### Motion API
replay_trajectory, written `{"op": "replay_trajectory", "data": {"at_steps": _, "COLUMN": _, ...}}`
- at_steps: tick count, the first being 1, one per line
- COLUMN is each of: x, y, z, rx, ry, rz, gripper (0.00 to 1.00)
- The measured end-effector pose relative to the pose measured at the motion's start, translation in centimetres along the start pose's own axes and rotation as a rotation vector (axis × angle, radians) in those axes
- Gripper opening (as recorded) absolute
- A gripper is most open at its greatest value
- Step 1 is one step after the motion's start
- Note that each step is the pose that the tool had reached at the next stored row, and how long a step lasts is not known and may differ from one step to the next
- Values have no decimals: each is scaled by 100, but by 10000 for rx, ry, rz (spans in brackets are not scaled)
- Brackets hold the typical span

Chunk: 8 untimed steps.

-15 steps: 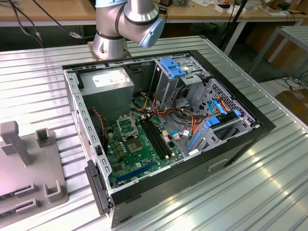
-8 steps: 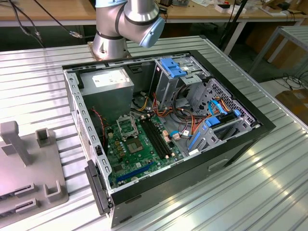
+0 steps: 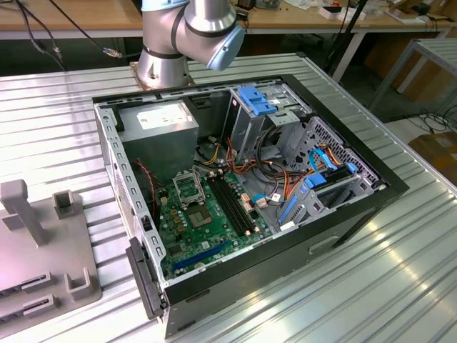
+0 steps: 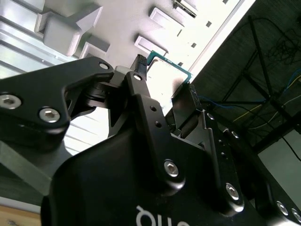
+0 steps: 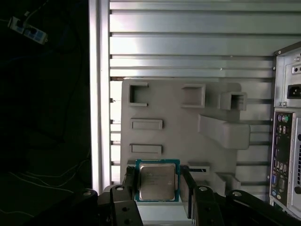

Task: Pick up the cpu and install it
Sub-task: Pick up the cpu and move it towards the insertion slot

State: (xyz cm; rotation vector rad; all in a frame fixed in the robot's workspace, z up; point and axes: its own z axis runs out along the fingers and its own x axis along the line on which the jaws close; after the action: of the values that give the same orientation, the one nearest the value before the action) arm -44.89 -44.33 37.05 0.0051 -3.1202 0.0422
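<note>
The gripper (image 5: 157, 189) looks clamped on the cpu (image 5: 157, 181). In both wrist views its two black fingers (image 5: 130, 184) sit flush against opposite edges of the square chip, which lies flat with its silver top showing and its green border visible along the free sides. The cpu is held in the air, well above the grey tray (image 5: 178, 113) and the table. The tray lies along one edge of the ribbed metal table (image 5: 188, 47), near the open computer case (image 3: 357, 207) that stands mid-table. Inside the case the socket (image 3: 187, 188) sits on the green board (image 3: 214, 229), just beside the grey power box (image 3: 161, 128).

To do this grasp well, I judge the hold should bear on the chip's edges only — light enough not to bow so thin a part, yet even on both sides so it cannot pivot. The chip should be held level, since a tilted one would likely slip or catch. Any lift off the tray should go straight up, clear of its raised blocks — a sideways drag there risks scraping the underside.
</note>
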Motion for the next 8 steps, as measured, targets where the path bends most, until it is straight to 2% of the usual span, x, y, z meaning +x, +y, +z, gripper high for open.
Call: {"op": "replay_trajectory", "data": {"at_steps": 8, "x": -19, "y": 0, "z": -1, "rx": 1, "ry": 3, "rz": 0, "gripper": 47}}
